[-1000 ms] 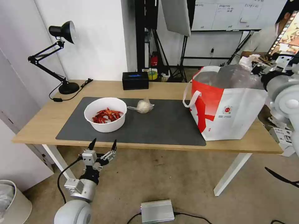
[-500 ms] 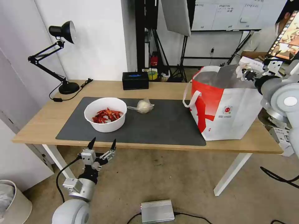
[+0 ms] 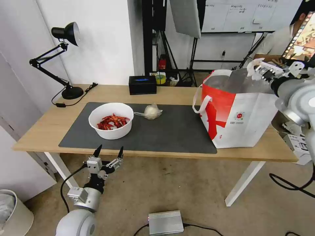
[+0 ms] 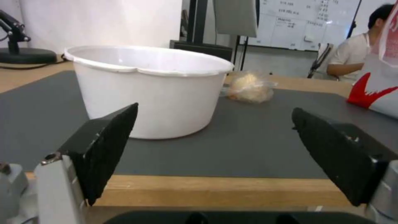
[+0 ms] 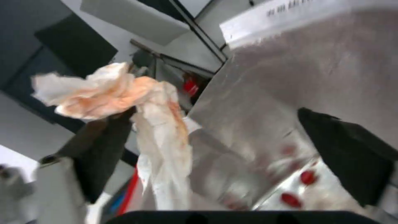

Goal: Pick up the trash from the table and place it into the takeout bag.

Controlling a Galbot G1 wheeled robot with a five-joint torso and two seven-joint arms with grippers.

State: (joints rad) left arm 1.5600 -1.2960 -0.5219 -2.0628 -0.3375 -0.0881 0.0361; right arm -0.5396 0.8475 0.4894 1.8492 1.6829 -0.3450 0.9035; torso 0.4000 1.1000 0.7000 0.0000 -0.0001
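Observation:
The takeout bag [image 3: 242,121] stands open at the right end of the table [image 3: 49,124], its foil lining [image 5: 311,77] below my right gripper [image 3: 262,69]. That gripper [image 5: 215,115] is open above the bag's mouth. A crumpled, stained tissue [image 5: 108,90] still clings to one finger and hangs down. On the dark mat [image 3: 174,131] sit a white bowl [image 3: 111,131] of red crayfish shells [image 3: 112,121] and a knotted clear bag [image 3: 151,111]. My left gripper [image 3: 109,152] is open just in front of the table's front edge, facing the bowl [image 4: 153,93] and the knotted bag [image 4: 248,88].
A black desk lamp [image 3: 65,59] stands at the back left and a small black box [image 3: 142,84] at the back middle. A silver box [image 3: 165,222] lies on the floor, and a white bin [image 3: 13,213] stands at the lower left.
My right gripper has turned over the bag's mouth and its fingers have spread apart, with the tissue still hanging from one. The left arm has stayed put.

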